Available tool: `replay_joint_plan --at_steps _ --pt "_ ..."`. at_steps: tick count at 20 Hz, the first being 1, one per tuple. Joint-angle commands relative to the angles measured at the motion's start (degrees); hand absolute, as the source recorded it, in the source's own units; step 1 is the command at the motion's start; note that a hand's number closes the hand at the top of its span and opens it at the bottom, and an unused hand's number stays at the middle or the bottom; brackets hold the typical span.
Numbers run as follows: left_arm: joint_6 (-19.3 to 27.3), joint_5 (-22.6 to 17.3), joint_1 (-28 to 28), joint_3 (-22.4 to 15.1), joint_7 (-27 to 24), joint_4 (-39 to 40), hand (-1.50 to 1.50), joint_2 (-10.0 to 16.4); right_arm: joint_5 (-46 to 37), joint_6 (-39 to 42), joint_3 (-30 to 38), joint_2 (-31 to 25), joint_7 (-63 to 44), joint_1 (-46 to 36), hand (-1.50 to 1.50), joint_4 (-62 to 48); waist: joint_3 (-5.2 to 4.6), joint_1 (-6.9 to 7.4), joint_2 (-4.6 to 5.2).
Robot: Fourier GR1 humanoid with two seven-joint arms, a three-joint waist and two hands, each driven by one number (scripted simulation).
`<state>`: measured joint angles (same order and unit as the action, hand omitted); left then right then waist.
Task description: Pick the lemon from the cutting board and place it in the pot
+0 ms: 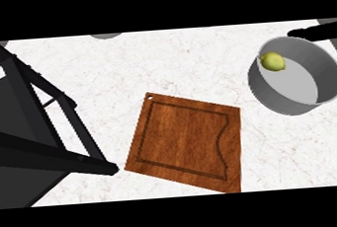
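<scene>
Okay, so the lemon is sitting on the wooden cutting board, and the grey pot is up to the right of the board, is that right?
Not quite. The lemon isn't on the cutting board; it is inside the pot, close to its upper left wall, as the head view shows. The rest holds: the grey pot stands up and to the right of the wooden board.

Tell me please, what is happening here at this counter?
The lemon already lies inside the grey pot, close to its wall, so the placing looks done. The wooden cutting board lies in the middle of the white counter with nothing on it. No hand touches the lemon. A dark shape shows just past the pot's rim at the upper right; I cannot tell whether it is the right hand or a handle.
</scene>
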<state>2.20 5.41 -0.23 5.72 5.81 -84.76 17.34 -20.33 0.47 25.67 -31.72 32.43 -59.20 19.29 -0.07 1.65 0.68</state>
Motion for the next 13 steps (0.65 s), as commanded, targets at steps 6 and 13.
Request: replay_joint_plan --at_steps 6,13 --pt "-1.25 -1.29 1.66 1.99 -0.76 -1.03 0.0 0.06 6.49 16.24 3.65 -6.47 -0.38 4.03 -1.5 -1.52 0.11 -1.06 -0.53" --pt "-0.41 0.72 2.54 0.53 1.77 -4.39 0.0 -1.18 10.45 26.17 6.69 -14.68 4.05 11.41 -1.5 -2.51 0.16 -1.0 -0.47"
